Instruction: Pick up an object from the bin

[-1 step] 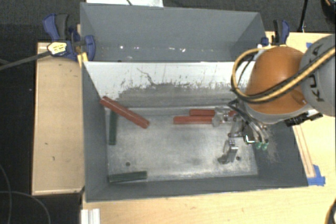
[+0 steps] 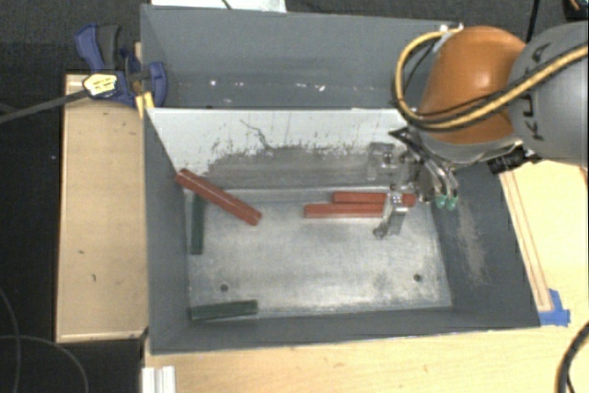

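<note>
My gripper (image 2: 386,226) hangs low in the right part of the bin, just under the orange wrist cover. It is over the right ends of two red-brown bars lying side by side: the nearer bar (image 2: 339,211) and the shorter, farther bar (image 2: 359,197). Both lie flat and point left to right, and the gripper hides their right ends. Whether either bar is gripped does not show.
A third red-brown bar (image 2: 219,197) lies slanted at the bin's left. A dark green bar (image 2: 196,226) lies beside it along the left wall. Another dark green bar (image 2: 224,311) lies at the front left corner. The arm reaches in over the right wall.
</note>
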Tool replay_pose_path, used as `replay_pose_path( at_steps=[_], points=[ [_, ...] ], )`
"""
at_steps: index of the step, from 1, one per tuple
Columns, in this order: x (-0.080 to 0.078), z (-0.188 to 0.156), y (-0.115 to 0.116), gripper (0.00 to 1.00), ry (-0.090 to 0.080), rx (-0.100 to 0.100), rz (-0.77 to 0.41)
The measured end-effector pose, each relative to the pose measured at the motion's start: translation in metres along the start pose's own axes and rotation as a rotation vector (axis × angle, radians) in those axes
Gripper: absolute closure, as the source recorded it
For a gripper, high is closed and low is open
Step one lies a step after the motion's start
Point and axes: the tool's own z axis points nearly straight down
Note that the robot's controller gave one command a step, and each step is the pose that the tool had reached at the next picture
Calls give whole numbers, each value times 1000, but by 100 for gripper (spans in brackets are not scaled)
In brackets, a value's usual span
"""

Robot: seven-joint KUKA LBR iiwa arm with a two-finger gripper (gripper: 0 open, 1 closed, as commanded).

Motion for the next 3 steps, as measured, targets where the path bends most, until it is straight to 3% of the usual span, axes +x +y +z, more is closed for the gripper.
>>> replay_pose_path(
  at_steps=[1, 2, 3],
  points=[
    [-11, 103, 5, 0, 11, 0, 75],
    [-15, 99, 53, 0, 2, -2, -44],
    [-15, 99, 51, 100, 2, 0, -41]
  ],
)
